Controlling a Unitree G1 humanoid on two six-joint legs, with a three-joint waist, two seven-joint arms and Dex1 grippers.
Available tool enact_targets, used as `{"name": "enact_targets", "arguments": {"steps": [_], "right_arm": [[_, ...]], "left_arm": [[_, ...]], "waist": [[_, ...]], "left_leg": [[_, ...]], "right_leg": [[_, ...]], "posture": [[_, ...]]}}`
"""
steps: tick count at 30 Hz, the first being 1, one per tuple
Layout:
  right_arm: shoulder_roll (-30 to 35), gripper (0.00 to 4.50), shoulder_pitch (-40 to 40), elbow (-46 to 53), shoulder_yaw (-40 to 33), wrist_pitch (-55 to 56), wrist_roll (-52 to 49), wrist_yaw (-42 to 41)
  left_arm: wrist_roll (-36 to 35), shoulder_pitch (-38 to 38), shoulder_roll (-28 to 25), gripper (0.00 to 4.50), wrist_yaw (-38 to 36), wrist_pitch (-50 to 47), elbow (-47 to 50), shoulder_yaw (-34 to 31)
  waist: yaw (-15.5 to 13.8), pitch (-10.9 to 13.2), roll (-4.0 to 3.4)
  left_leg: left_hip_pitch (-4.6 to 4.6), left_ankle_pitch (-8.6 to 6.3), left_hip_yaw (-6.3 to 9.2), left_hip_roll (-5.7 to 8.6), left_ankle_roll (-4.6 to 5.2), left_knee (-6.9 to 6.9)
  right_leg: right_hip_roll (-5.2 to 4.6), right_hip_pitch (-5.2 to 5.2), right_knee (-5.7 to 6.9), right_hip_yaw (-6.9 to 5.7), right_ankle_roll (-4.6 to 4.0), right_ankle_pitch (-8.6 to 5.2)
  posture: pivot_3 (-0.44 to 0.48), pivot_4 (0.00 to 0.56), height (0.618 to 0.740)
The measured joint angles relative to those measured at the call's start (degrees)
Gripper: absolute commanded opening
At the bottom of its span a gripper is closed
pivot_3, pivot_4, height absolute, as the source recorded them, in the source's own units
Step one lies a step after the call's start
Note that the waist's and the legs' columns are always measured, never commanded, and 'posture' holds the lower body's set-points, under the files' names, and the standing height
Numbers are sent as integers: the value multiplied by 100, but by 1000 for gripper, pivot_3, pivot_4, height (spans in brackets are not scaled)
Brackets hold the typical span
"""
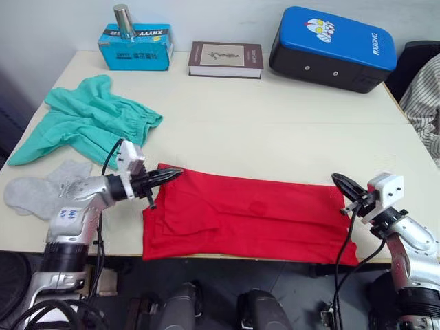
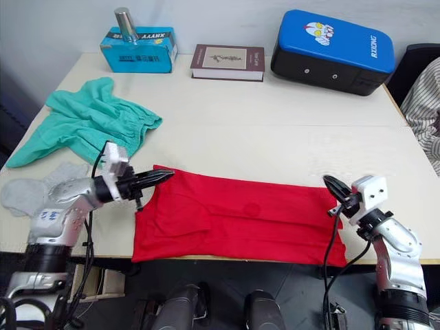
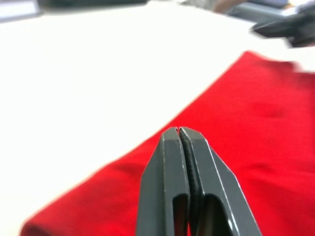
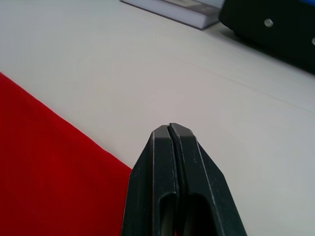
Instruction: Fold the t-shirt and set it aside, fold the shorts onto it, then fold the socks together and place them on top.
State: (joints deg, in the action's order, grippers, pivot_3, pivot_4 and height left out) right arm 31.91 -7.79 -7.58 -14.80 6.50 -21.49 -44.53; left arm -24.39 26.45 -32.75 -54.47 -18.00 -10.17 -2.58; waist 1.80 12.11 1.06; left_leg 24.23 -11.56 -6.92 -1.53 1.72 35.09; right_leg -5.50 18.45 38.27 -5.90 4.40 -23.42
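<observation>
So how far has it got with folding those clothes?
Early days. The t-shirt lies as a long red band along the near table edge, seemingly folded once. The left gripper and right gripper, both shut, sit at its two ends. The shorts and socks lie unfolded at the left, not yet stacked.

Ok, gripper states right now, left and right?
Left gripper: closed, empty, at the bright red cloth t-shirt's corner.
Right gripper: closed, empty.

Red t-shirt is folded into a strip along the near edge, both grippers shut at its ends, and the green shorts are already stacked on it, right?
Not quite. The shorts lie apart from the t-shirt, far left on the table, as the left eye view shows. The left gripper and right gripper are shut.
</observation>
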Motion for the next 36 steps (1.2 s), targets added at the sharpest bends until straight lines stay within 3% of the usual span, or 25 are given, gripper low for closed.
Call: {"name": "enact_targets", "arguments": {"steps": [4,8,15,20,23,29,34,35,36], "right_arm": [[-460,0,-41,591,736,-360,391,379],[-720,0,318,893,1066,-441,804,803],[-346,0,754,143,-34,-250,608,1077],[-61,0,878,-139,-585,-331,-41,514],[406,591,843,314,-630,-982,-714,-135],[2212,2733,350,12,-362,-2465,-995,-1647],[2415,4476,-1140,-1420,597,-2393,-237,-2341],[2409,4500,-1421,-1698,776,-2349,-55,-2417],[2368,4500,-1771,-2062,1006,-2252,163,-2499]], "left_arm": [[406,-16,302,39,186,152,-238,382],[736,-4,307,39,549,480,-658,273],[906,169,315,39,940,1142,-1528,-126],[880,190,367,39,780,1493,-1732,-174],[615,40,357,649,261,1559,-1522,-216],[-320,-492,-354,2615,-1357,1120,193,-280],[-780,-970,-478,4172,-1975,730,1424,-68],[-821,-1010,-415,4468,-1977,674,1572,-21],[-891,-1066,-365,4468,-1949,621,1706,10]], "waist": [[-2,0,3],[-52,-1,3],[-102,-3,5],[-57,-3,4],[6,-2,4],[-24,-3,4],[-7,0,-1],[-10,2,-4],[-11,2,-3]], "left_leg": [[1,6,1,-7,-15,-2],[2,5,9,-2,-13,-1],[0,-1,4,7,4,-2],[0,1,-1,3,1,-5],[0,0,-6,-2,0,-5],[-1,-2,-2,-7,-1,-5],[2,-4,-14,-4,7,-1],[3,-4,-14,-4,7,-3],[2,-4,-14,-5,6,-2]], "right_leg": [[5,16,20,0,-1,-1],[0,10,15,-1,-2,-1],[-7,-9,-24,0,-2,-1],[-2,-4,-17,-1,-2,-1],[-2,0,-16,-2,-3,0],[1,-8,-28,-5,-7,2],[-3,-7,-43,1,-7,1],[-2,-6,-43,1,-8,1],[-2,-5,-42,1,-8,1]], "posture": [[0,150,740],[0,150,740],[0,150,740],[0,150,740],[0,150,740],[0,150,740],[0,150,740],[0,150,740],[0,150,740]]}}
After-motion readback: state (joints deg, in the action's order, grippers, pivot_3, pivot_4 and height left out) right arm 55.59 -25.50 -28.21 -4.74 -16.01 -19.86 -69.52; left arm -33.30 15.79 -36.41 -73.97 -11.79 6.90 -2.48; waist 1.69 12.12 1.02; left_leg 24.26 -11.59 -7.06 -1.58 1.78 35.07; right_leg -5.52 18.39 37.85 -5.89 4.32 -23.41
